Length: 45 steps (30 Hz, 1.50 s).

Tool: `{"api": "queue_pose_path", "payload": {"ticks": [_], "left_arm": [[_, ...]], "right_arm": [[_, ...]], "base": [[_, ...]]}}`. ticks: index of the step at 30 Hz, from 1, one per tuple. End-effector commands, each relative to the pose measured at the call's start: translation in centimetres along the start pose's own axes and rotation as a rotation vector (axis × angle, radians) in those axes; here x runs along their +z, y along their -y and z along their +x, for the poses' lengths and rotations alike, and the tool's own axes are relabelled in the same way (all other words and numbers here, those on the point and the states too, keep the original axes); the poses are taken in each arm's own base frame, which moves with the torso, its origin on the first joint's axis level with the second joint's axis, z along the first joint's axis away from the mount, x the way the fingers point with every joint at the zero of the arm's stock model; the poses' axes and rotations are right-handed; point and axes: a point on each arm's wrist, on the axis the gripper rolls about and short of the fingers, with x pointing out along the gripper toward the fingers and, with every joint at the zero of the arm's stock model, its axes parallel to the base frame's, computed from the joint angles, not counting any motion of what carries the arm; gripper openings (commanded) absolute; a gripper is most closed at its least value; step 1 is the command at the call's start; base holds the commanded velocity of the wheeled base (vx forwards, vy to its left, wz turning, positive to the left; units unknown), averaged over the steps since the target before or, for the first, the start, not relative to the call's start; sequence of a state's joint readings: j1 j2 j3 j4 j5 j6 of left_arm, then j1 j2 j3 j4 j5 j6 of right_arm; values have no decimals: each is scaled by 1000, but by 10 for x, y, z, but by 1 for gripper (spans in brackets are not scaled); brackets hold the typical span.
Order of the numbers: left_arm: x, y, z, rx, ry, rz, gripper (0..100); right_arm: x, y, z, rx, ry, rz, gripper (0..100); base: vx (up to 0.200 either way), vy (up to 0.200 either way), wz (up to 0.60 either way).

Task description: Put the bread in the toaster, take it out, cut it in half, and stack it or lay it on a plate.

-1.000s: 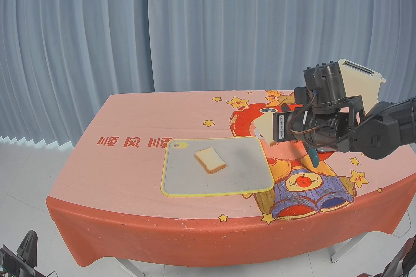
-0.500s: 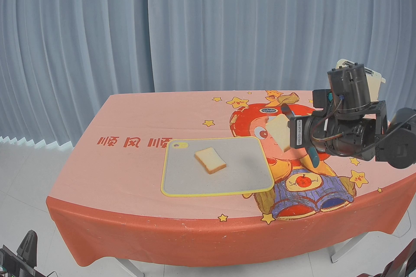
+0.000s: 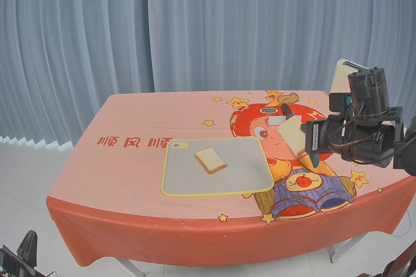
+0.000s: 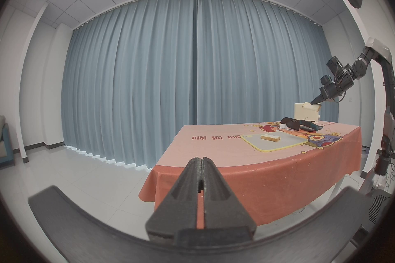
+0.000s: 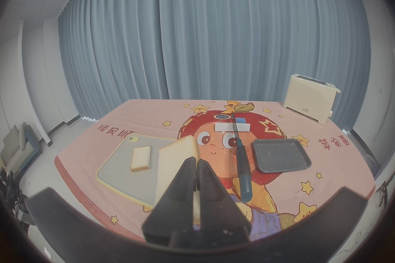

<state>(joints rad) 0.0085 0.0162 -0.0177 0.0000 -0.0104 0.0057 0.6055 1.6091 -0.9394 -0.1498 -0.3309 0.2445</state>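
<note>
- Head view: right claw [image 3: 304, 141] is raised above the cloth [image 3: 143, 117] at the table's right side. It pinches the bread [image 3: 291, 135], held upright on edge, just right of the board [image 3: 242, 169].
- 2nd slice [image 3: 210, 160] lies flat near the board's middle, well apart from the claw.
- Knife [image 3: 314, 159]: teal handle pokes out below the bread; blade end shows beyond it, by a white block [image 3: 276, 120].
- Toaster [image 3: 341, 76] stands at the far right corner, partly behind the arm.
- Left wrist view: left claw [image 4: 200, 202] has its fingers pressed together w/ nothing btwn. It is held low, off the table's side and well apart from it.
- Far off on the table: board [image 4: 288, 141] w/ 2nd slice [image 4: 270, 137], and toaster [image 4: 306, 111] behind.
- Right wrist view: right claw [image 5: 196, 190] is clamped on the bread [image 5: 175, 161] at its near edge; the slice stands up past the fingertips.
- Beyond: board [image 5: 117, 171] w/ 2nd slice [image 5: 140, 158] flat on it.
- Knife [image 5: 242, 157] lies w/ its blade across the white block [image 5: 224, 127]. A dark tray [image 5: 281, 155] sits just beside the handle, and the toaster [image 5: 310, 97] is at the far corner.
</note>
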Motion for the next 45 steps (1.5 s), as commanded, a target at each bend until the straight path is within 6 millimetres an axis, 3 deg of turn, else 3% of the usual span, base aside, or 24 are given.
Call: {"api": "queue_pose_path", "payload": {"ticks": [1, 17, 29, 45], "left_arm": [[-5, 0, 0, 0, 0, 0, 0], [-5, 0, 0, 0, 0, 2, 0], [-5, 0, 0, 2, -2, 0, 0], [-5, 0, 0, 0, 0, 0, 0]], "right_arm": [[-2, 3, -9, 1, 7, -1, 0], [-19, 29, -24, -5, -30, 46, 0], [-1, 42, -29, -41, 39, 88, 0], [17, 78, -28, -75, 80, 151, 0]], "base": [[0, 0, 0], [0, 0, 0], [0, 0, 0], [0, 0, 0]]}}
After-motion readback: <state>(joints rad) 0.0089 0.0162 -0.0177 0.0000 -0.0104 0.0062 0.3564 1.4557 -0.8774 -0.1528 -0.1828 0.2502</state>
